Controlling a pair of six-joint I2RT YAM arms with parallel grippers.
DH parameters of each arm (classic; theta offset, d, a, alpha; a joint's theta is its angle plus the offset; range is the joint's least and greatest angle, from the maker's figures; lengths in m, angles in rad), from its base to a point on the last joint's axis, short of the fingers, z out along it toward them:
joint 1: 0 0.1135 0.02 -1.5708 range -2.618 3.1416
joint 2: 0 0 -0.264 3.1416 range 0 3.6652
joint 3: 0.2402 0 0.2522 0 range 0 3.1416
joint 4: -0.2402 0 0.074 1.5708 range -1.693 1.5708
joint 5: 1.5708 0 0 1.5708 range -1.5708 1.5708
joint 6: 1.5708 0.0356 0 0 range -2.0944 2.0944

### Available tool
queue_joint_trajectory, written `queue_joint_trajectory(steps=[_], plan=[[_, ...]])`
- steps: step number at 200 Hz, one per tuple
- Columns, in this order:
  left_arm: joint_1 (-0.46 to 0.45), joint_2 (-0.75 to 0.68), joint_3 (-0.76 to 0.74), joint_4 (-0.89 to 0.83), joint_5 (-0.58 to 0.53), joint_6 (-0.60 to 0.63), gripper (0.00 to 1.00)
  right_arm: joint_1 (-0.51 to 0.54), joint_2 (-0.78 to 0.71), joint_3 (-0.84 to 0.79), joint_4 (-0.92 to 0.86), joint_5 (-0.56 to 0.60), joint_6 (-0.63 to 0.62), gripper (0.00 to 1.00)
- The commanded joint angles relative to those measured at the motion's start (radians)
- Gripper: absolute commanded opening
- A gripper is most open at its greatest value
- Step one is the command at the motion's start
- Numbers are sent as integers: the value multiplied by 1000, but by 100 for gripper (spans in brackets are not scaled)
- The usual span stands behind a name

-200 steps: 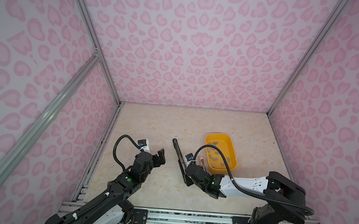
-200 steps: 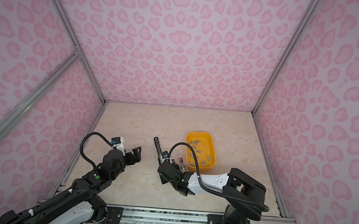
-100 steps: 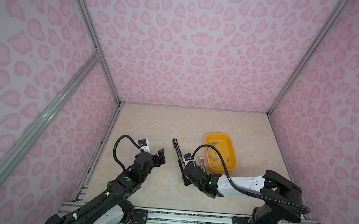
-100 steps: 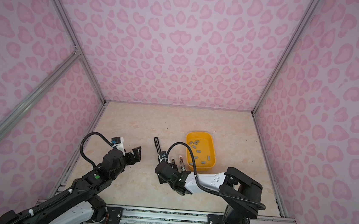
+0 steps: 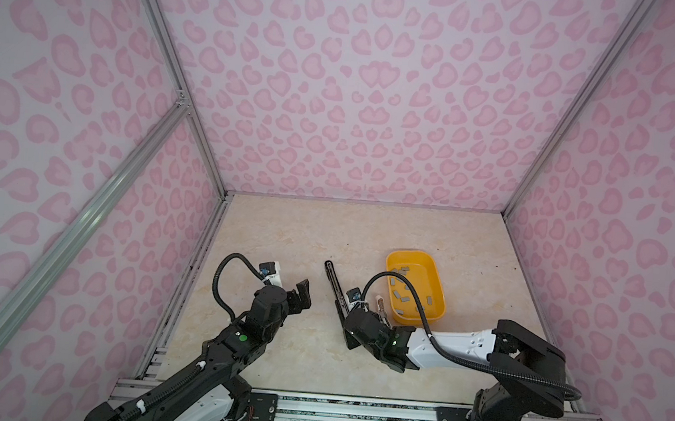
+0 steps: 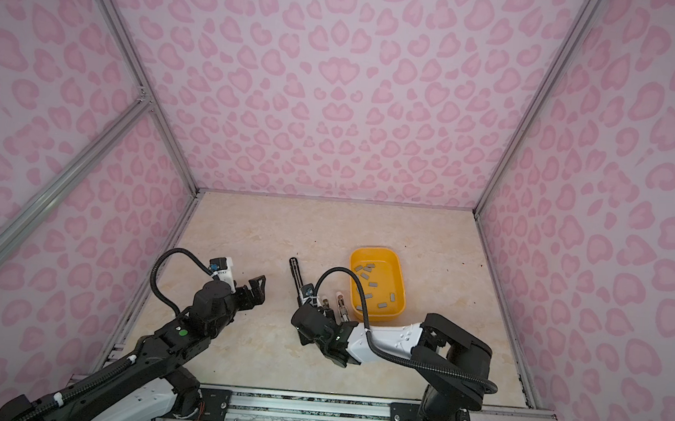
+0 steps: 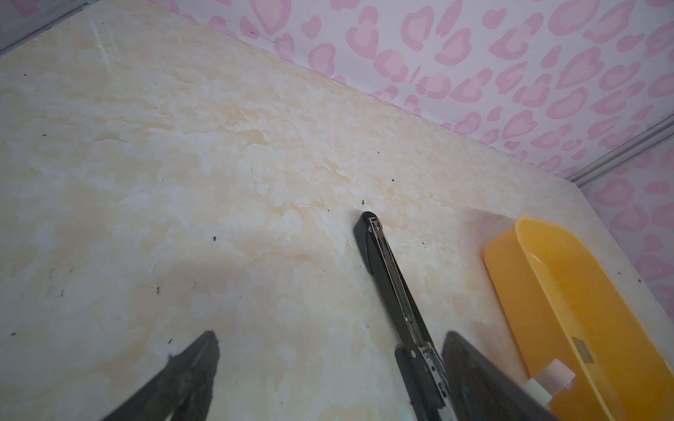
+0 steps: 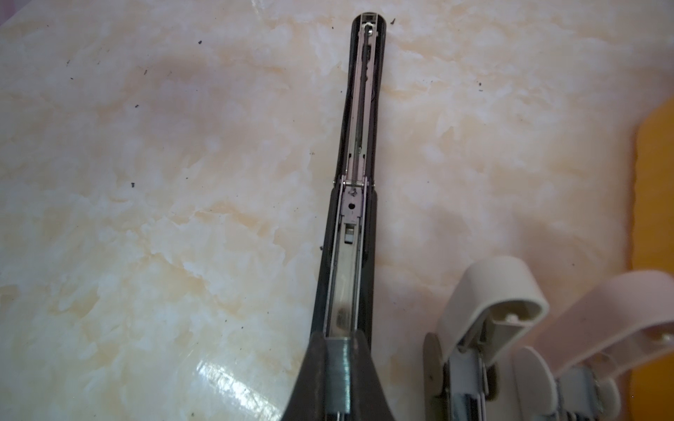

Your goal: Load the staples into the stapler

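A long black stapler [image 8: 359, 153] lies opened flat on the marble floor, its metal channel facing up; it also shows in both top views [image 5: 333, 282] [image 6: 296, 276]. My right gripper [image 8: 337, 359] is shut on a grey strip of staples [image 8: 338, 364] directly over the near end of that channel. Whether the strip touches the channel I cannot tell. More staples [image 5: 405, 297] lie loose in the yellow tray [image 5: 407, 253]. My left gripper [image 5: 301, 294] [image 7: 330, 337] hovers open and empty to the left of the stapler.
Two small pale staplers [image 8: 488, 302] [image 8: 620, 302] stand open between the black stapler and the tray [image 8: 653, 204]. Pink patterned walls close in the floor on three sides. A metal rail [image 5: 351, 412] runs along the front edge.
My right gripper has shifted slightly left along the black stapler with the staple strip still in it. The left arm has stayed where it was.
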Motion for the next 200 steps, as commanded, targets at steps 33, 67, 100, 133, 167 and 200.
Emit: queue_joint_trajectory(steps=[33,67,100,133,167,200], plan=[[1,3,12,26,1,-7,97,-1,8,-2,0,4,10,0],[1,2,11,26,1,-7,97,0,-8,-4,-2,8,3,0],[0,2,11,26,1,-7,97,0,-18,-8,0,7,3,0],[1,2,11,26,1,-8,97,0,0,-2,5,0,5,0],[1,2,11,25,1,-7,97,0,22,8,7,-11,7,0],[1,2,11,25,1,-9,97,1,21,7,7,-9,8,0]])
